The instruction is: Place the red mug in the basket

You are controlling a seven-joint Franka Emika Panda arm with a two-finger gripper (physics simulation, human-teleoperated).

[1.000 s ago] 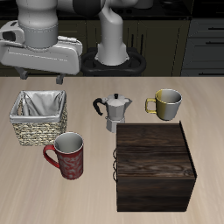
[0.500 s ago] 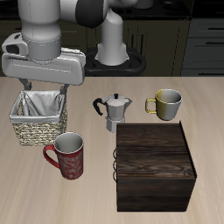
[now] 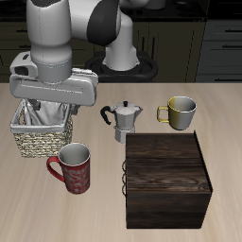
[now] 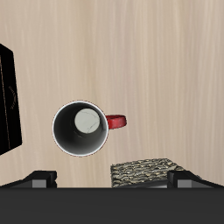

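The dark red mottled mug (image 3: 73, 167) stands upright just before the square woven wicker basket (image 3: 40, 138). The hand (image 3: 47, 106) hangs above the basket; its fingers stand apart, empty.

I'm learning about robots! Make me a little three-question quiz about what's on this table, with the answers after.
1. True or false: the dark red mottled mug is already inside the small woven wicker basket.
2. Which thing stands nearest the silver metal moka pot? A) the yellowish-olive mug B) the red mug C) the basket
3. Fill in: the red mug stands upright on the wooden ____, nearer its front edge than the basket.

Key
1. False. It stands on the table, outside the basket.
2. A.
3. Table.
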